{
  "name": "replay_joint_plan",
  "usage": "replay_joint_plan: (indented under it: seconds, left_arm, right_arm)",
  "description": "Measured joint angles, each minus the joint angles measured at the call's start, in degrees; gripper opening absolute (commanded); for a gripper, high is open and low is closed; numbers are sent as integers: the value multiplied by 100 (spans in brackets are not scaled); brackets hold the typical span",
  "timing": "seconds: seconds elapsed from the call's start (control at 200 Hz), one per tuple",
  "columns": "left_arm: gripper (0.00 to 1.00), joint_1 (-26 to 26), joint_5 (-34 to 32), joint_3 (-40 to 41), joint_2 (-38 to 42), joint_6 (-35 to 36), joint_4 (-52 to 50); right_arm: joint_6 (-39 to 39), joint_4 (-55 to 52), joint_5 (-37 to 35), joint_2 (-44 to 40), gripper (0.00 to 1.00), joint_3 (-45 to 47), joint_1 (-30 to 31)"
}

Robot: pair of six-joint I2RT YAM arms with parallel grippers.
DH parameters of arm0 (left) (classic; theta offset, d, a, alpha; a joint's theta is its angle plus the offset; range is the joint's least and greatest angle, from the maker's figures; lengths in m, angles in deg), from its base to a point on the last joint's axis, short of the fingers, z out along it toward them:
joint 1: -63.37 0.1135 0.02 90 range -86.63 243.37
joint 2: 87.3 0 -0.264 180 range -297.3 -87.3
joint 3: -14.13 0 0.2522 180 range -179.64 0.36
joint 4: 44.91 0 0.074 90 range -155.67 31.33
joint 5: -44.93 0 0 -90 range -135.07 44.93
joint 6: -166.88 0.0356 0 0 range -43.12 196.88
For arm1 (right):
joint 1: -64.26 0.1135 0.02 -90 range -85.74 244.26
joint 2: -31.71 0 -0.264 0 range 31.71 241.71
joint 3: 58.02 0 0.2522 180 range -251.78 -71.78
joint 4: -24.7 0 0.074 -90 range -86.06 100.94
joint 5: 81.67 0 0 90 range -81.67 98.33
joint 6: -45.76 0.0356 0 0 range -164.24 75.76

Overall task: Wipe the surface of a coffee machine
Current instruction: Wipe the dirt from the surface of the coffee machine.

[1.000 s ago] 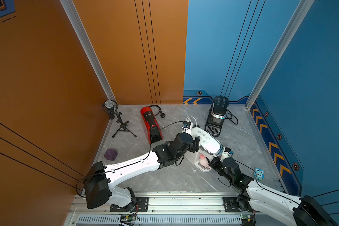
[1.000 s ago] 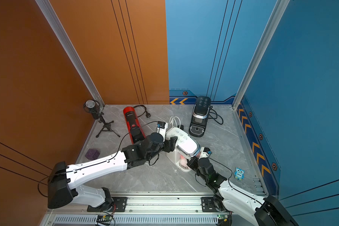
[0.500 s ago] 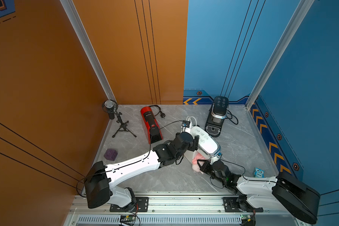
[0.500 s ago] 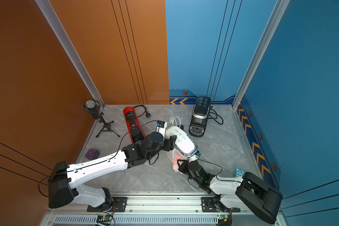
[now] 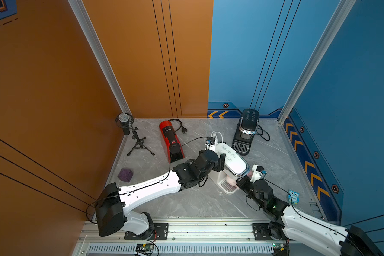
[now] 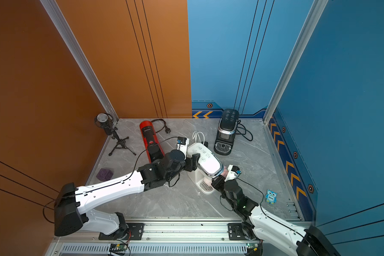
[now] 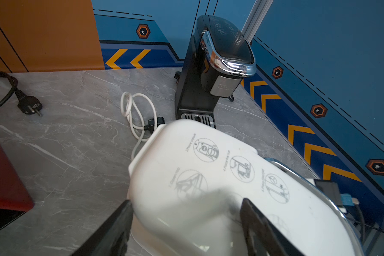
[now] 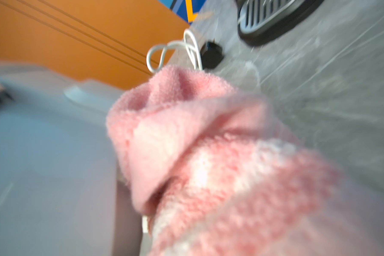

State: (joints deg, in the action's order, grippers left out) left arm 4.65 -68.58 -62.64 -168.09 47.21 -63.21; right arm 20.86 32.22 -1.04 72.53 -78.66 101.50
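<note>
A white coffee machine stands mid-table, its glossy top printed with instruction drawings. My left gripper reaches in from the left, its black fingers open on either side of the machine's head. A pink and white terry cloth is bunched against the machine's front right, under the head. My right gripper is shut on the cloth. In the right wrist view the cloth hides its fingers.
A black coffee machine stands behind, and a red one to the left. A white cord lies coiled behind the white machine. A microphone on a tripod, a purple cube and a small owl figure sit near the walls.
My right gripper swept the cloth leftward across the machine's lower front, then came back to its right side under the head. The left arm has held still on the machine.
</note>
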Motion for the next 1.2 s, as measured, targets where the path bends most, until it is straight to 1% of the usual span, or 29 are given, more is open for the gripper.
replay_joint_plan:
  seconds: [0.04,0.085,0.13,0.195,0.335,0.455,0.535,0.6,0.716,0.846,1.011,1.071,1.196]
  left_arm:
    - [77,0,0,0,0,0,0]
    - [76,0,2,0,0,0,0]
    - [77,0,2,0,0,0,2]
    - [77,0,2,0,0,0,2]
    - [76,7,13,0,0,-2,0]
    - [76,11,15,0,0,-2,0]
    - [76,11,17,0,0,-2,0]
    - [76,11,15,0,0,0,0]
    - [76,22,-9,2,26,0,-37]
    - [76,31,7,155,166,0,11]
    - [76,59,61,262,238,-2,96]
    - [76,59,87,291,258,-17,120]
    - [76,59,107,350,286,-20,186]
  right_arm:
    - [-26,-181,61,-249,0,-4,-278]
    - [-48,-289,153,-313,0,-9,-468]
    - [-44,-365,251,-186,0,-9,-546]
    - [-42,-374,367,168,0,-9,-507]
    - [-42,-140,472,1185,0,-7,-162]
    - [-44,258,424,1718,0,-59,92]
    - [-39,557,332,2124,0,-173,374]
    - [-37,807,195,2505,0,-282,693]
    - [11,1276,-271,3171,0,-487,1198]
    - [192,2009,-597,3762,0,-533,1478]
    - [313,2028,-721,3746,0,-531,1569]
    - [339,1722,-717,3495,0,-531,1572]
    - [352,782,-590,2643,0,-527,1425]
